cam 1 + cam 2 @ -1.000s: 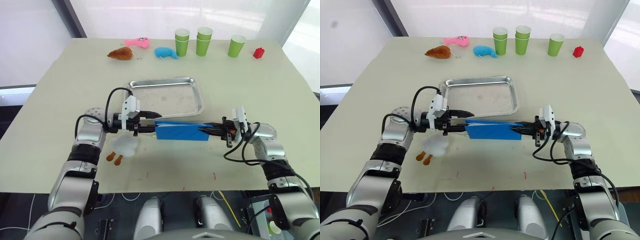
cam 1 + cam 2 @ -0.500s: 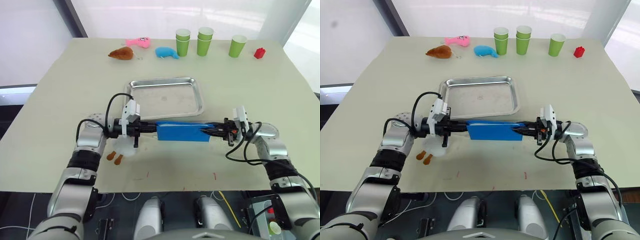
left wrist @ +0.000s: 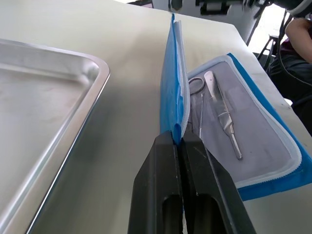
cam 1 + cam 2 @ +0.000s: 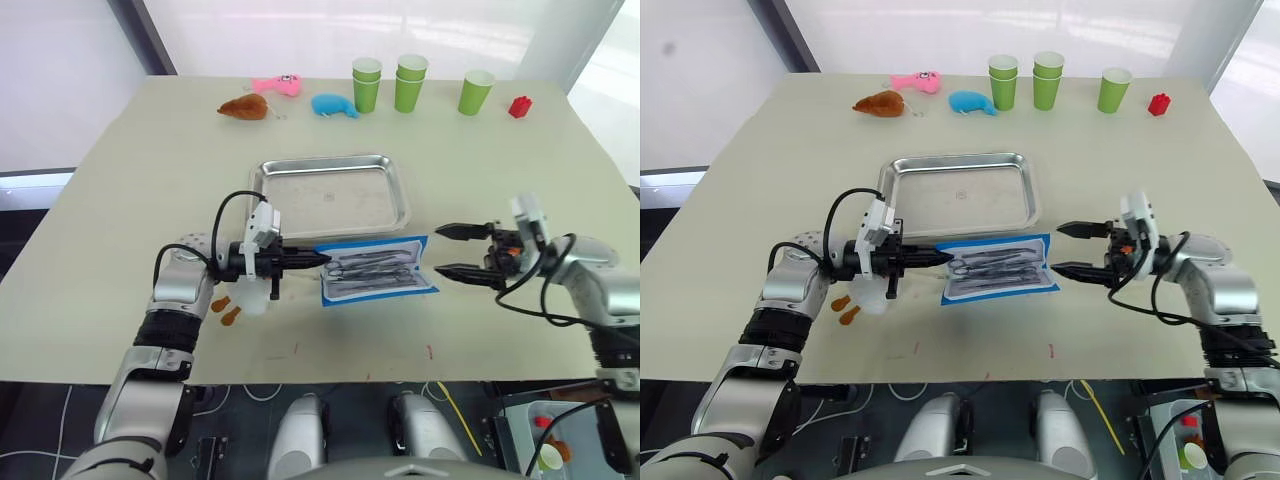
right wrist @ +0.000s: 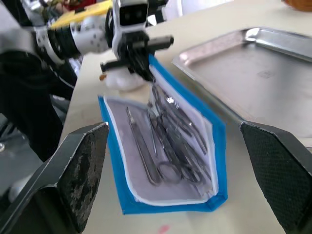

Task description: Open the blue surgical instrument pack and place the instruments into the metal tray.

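Note:
The blue surgical instrument pack (image 4: 375,272) is held open by my left gripper just in front of the metal tray (image 4: 331,161). Its pale lining faces up. Several silver instruments (image 4: 372,267) lie in it, some with ring handles. My left gripper (image 4: 320,258) is shut on the left end of the pack's back flap (image 3: 171,83), which stands upright between the fingers (image 3: 161,180). My right gripper (image 4: 440,249) hangs open just right of the pack, touching nothing. In the right wrist view its fingers (image 5: 80,168) stand wide apart, with the open pack (image 5: 117,161) beyond them. The tray holds nothing.
Green cups (image 4: 366,84) (image 4: 408,82) (image 4: 475,92), a red block (image 4: 518,105) and blue (image 4: 332,105), pink (image 4: 275,85) and brown (image 4: 242,107) plush toys line the far edge. A white plush toy with orange feet (image 4: 245,300) lies under my left wrist.
My right gripper let go of the pack, opened wide and drew back to the right. The pack fell open, showing the instruments. My left gripper closed on the left end of the back flap.

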